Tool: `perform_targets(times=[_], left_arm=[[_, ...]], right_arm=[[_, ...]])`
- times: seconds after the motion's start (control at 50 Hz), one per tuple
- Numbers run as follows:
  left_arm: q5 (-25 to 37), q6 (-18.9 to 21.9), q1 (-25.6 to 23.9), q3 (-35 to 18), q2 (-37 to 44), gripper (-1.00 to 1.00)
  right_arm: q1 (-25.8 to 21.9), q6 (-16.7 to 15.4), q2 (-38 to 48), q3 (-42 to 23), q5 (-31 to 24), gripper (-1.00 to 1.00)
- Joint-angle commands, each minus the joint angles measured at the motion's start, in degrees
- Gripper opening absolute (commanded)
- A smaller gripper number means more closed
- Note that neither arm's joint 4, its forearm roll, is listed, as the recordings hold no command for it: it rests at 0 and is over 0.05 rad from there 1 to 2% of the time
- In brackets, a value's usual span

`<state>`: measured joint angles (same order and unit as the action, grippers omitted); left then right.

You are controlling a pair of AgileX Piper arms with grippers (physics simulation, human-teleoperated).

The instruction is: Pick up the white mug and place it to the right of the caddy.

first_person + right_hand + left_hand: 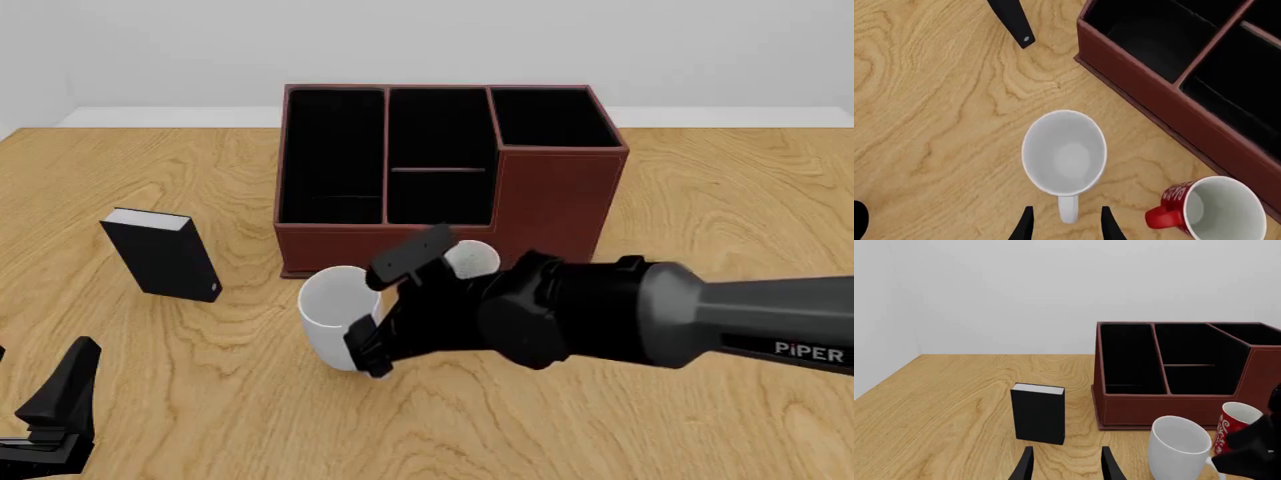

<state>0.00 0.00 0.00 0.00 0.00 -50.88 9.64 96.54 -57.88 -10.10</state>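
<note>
The right pincer [1064, 225] hangs above the white mug [1064, 152], its parted tips straddling the loop handle at the mug's 6 o'clock in the wrist view, probably lining up a handle grip. The mug stands upright on the desk [747, 200], before the caddy [561, 195]. The red mug [1217, 212] stands just beside it, crowding the approach. The left pincer [1066, 462] idles, parted, near the black box [1039, 412].

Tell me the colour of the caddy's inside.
Black inside the caddy, clearest in the front view.
</note>
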Motion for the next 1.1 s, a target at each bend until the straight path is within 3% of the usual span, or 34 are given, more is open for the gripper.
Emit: perform_targets(times=[0.02,1.1], left_arm=[[0.0,0.0,0.0,0.0,0.0,1.00],[0.0,0.0,0.0,0.0,0.0,1.00]], right_arm=[[-0.2,0.4,1.3,0.4,0.3,1.00],[-1.8,2.6,7.5,1.2,2.5,1.00]])
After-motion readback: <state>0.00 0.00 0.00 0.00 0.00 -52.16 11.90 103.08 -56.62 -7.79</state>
